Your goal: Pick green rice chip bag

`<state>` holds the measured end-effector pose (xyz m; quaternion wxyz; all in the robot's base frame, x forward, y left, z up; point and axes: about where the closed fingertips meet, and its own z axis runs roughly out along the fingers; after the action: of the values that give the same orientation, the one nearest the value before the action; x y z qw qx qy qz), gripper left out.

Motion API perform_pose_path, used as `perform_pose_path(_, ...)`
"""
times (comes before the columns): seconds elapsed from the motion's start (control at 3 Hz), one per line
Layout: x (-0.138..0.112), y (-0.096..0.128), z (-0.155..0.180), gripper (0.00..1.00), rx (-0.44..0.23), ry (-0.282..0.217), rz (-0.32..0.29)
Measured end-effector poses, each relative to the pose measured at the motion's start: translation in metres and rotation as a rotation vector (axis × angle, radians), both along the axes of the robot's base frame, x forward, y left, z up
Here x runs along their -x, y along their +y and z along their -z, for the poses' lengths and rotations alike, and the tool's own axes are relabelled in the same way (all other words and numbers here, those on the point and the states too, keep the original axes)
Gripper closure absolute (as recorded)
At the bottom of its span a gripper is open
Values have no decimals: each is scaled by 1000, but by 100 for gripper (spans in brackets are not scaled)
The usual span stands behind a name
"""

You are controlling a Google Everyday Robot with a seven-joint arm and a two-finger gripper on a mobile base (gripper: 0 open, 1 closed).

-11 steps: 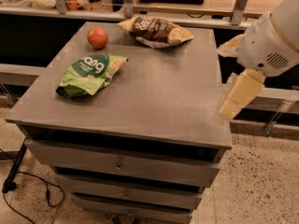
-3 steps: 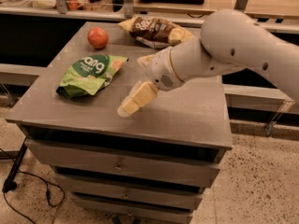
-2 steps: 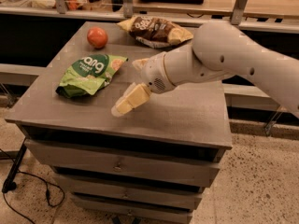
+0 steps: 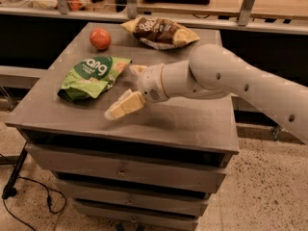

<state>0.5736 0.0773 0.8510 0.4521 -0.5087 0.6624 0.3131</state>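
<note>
The green rice chip bag (image 4: 93,76) lies flat on the left part of the grey cabinet top (image 4: 192,121), light green with a dark green round patch and white lettering. My gripper (image 4: 120,91) hovers low over the top just right of the bag, its cream fingers spread apart, one near the bag's right edge and one toward the front. It is open and holds nothing. The white arm reaches in from the right.
A red round fruit (image 4: 100,38) sits at the back left. A brown-and-yellow snack bag (image 4: 160,32) lies at the back middle. The cabinet has drawers (image 4: 120,170) below. A counter with metal posts runs behind.
The arm has swung in from the right edge of the cabinet and moved left and slightly forward, bringing the open gripper next to the green bag. The objects have not moved.
</note>
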Motion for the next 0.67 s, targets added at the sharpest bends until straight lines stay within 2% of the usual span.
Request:
perform_pose_path(0.33, -4, 15, -4, 0, -44, -39, 2)
perform_pose_path(0.67, -8, 29, -12, 0, -65, -56, 14)
